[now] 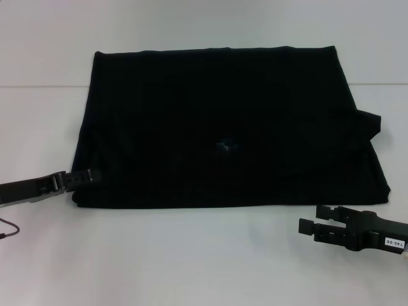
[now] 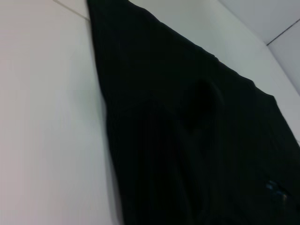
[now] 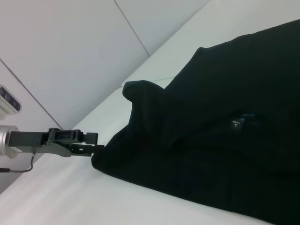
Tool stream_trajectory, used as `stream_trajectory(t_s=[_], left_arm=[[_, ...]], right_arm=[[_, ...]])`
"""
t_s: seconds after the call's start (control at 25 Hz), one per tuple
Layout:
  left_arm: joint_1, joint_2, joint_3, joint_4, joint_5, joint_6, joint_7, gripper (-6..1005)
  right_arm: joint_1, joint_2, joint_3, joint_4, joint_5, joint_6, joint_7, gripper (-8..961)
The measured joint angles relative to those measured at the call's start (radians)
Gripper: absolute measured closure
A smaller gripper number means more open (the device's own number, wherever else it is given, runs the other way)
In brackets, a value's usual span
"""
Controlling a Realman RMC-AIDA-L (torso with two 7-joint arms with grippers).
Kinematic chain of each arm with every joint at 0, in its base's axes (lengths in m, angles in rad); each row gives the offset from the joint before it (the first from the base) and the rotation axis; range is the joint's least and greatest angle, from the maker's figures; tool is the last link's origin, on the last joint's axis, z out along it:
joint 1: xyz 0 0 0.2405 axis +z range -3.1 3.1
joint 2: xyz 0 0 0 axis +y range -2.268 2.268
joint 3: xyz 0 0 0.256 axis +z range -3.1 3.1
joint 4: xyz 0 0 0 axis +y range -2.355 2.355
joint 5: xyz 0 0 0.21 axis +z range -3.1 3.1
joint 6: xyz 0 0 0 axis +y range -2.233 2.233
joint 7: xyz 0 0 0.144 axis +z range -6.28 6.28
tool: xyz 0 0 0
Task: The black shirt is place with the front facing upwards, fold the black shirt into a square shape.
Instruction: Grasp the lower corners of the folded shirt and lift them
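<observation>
While the right end effector [image 1: 308, 218] sits on the near right of the white worktop [image 1: 191, 255], fingers apart and clear of the cloth, the left end effector [image 1: 89, 175] is at the near left corner of the black shirt [image 1: 223, 121], touching its edge; its fingers are open, not pinched on the fabric. Farther back, the shirt lies flat as a broad rectangle across the middle of the worktop, one sleeve poking out on the right side.
</observation>
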State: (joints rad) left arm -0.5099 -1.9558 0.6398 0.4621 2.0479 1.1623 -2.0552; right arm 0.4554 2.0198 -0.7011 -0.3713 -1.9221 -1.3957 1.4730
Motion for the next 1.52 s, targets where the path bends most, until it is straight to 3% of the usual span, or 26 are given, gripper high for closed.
stream_trajectory(t_s=[0.88, 1.04, 1.52], left_arm=[[-0.005, -0.008, 0.040, 0.005, 0.000, 0.039, 0.001, 168], [-0.010, -0.006, 0.077, 0.009, 0.000, 0.018, 0.001, 170], [-0.011, -0.008, 0.080, 0.021, -0.001, -0.005, 0.001, 177]], right_arm=[[0.006, 0.002, 0.000, 0.000, 0.005, 0.036, 0.002, 70], [0.006, 0.002, 0.000, 0.000, 0.006, 0.038, 0.003, 71], [0.006, 0.002, 0.000, 0.000, 0.006, 0.033, 0.003, 69]])
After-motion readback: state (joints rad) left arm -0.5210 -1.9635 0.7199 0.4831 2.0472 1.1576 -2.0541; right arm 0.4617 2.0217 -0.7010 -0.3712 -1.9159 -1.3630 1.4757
